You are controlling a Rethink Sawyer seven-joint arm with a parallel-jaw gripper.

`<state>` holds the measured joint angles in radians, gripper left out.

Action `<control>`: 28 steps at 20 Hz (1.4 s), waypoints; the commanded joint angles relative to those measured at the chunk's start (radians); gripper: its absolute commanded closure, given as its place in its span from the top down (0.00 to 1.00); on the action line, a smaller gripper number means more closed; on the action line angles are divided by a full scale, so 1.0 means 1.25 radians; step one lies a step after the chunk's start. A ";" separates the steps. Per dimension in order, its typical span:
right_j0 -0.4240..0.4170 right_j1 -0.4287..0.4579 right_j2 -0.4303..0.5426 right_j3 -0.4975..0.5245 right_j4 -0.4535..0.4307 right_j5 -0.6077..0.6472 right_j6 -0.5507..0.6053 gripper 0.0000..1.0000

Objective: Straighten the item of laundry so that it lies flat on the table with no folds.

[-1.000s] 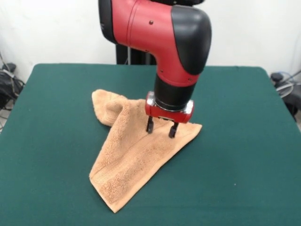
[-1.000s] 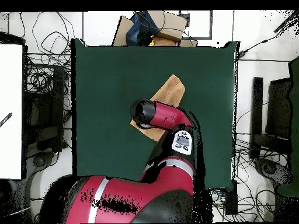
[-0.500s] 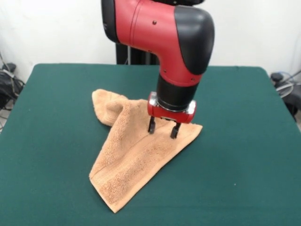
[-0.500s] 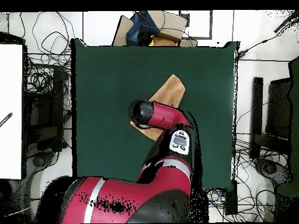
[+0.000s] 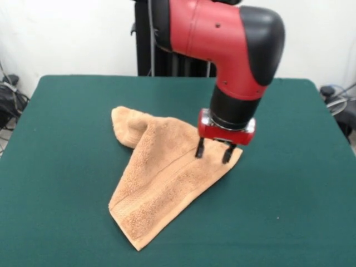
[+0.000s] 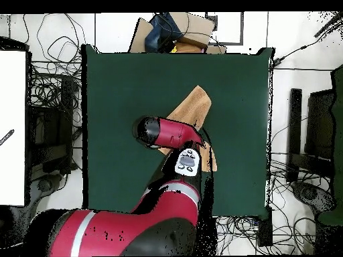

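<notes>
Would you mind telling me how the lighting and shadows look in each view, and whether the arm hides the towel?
Front view: even, soft light, with only a faint shadow under the open gripper on the towel. Overhead view: the arm covers the towel's middle, leaving both ends showing.

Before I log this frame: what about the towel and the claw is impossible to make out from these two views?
- Overhead view: the claw is hidden under the red and black arm.
- Overhead view: the same arm covers part of the light orange-tan terry-cloth towel.
- Front view: the claw stands open over the towel's right corner; whether its tips touch the cloth cannot be told.
- Front view: the towel's raised fold hides the cloth and dark green felt table behind it.
</notes>
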<state>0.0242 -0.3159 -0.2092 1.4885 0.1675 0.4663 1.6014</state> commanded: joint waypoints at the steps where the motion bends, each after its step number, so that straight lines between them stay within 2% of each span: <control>1: 0.028 0.007 0.043 0.034 0.038 -0.046 0.213 1.00; 4: 0.026 0.005 0.044 0.035 0.041 -0.050 0.208 1.00; 6: 0.008 -0.002 0.061 0.052 0.029 -0.106 0.191 1.00; 7: -0.011 -0.008 0.076 0.070 0.032 -0.130 0.188 0.00; 17: -0.079 -0.045 0.116 0.145 0.022 -0.198 0.179 0.00; 18: -0.075 -0.049 0.104 0.145 0.030 -0.169 0.180 0.00; 20: -0.086 -0.063 0.111 0.167 0.028 -0.195 0.186 0.00; 24: -0.096 -0.087 0.101 0.186 0.024 -0.164 0.170 0.00; 28: -0.093 -0.059 0.087 0.159 0.003 -0.150 0.140 0.00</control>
<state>-0.0791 -0.3954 -0.1814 1.6251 0.1714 0.2832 1.6014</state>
